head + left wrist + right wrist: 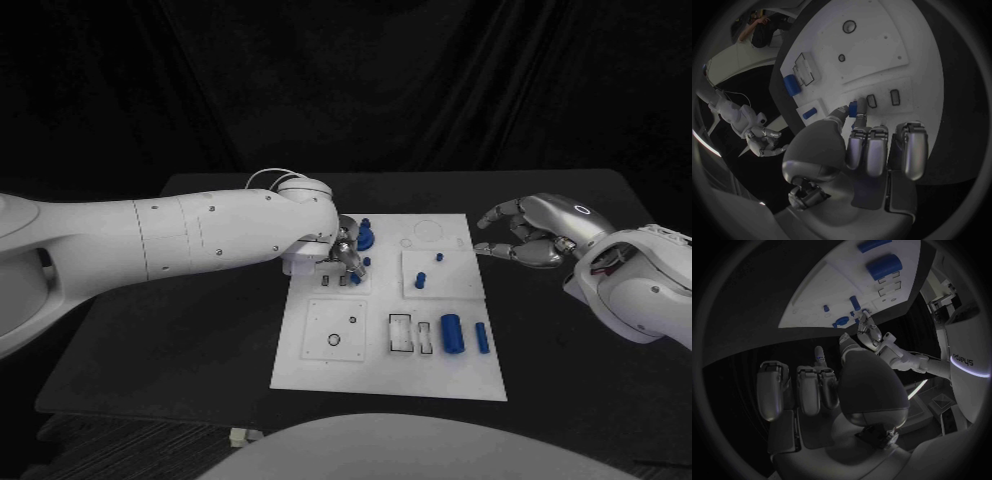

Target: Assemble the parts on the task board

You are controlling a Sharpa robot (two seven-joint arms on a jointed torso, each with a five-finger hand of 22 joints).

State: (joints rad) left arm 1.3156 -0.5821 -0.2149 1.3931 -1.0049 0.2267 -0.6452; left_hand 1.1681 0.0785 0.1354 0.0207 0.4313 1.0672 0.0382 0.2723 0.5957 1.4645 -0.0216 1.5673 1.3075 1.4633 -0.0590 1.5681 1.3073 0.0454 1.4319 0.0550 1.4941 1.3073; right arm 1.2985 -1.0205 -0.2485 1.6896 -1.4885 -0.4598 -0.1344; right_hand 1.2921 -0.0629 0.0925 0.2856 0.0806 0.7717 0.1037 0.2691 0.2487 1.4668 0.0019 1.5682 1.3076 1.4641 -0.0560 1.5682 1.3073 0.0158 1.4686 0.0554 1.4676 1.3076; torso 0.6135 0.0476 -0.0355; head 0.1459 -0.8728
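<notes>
Fingers (856,129) of my left hand (342,252) pinch a small blue cylindrical part (852,108) just over the white rectangular task board (346,365), beside two small rectangular slots (882,98) near its left edge. My right hand (534,235) hovers above the black desk (173,330) right of the board, fingers curled loosely apart, holding nothing. Other blue parts stand upright on the board; a large blue cylinder (451,333) lies near its right side.

One white task board (389,375) is lying on one black table (173,360). Seven blue parts are showing on it: two side by side near the front (451,333), two small ones on the right panel (420,281), one upright further back (365,236), two at the left hand (335,252). Two hands are showing, the right hand (528,232) off the board's edge
</notes>
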